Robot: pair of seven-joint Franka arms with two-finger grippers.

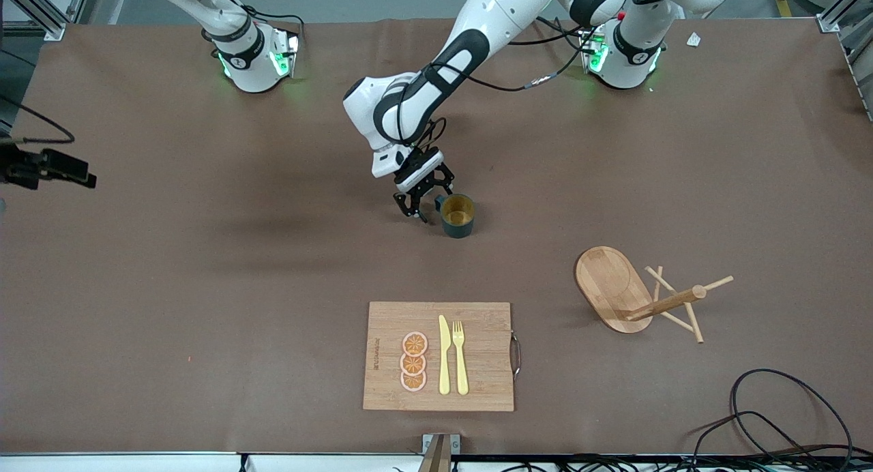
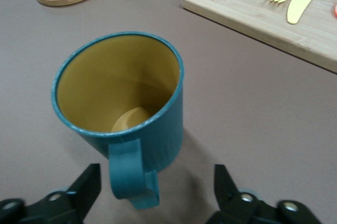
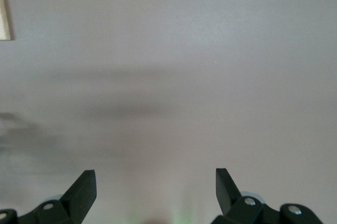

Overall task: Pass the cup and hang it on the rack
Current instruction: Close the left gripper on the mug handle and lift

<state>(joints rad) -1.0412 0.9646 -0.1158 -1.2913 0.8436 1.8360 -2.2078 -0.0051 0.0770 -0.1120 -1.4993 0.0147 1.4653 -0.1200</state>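
Left gripper (image 1: 424,204) low at surface (image 1: 204,267) centre, fingers (image 2: 87,184) spread wide either side of cup handle, gripping nothing. Cup (image 1: 457,215) upright mid-surface, handle toward gripper. Rack (image 1: 638,296) upright near left arm's end, nearer front edge than cup. Cutting board (image 1: 477,322) by front edge, holding knife (image 1: 444,356), fork (image 1: 460,357), orange slices (image 1: 414,361). Right gripper (image 3: 156,192) wide open, empty, over bare surface; moving.

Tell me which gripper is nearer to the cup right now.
Left. The left gripper is open right beside the cup, fingers either side of its handle. The right gripper, open, moves over bare table with no cup in its view.
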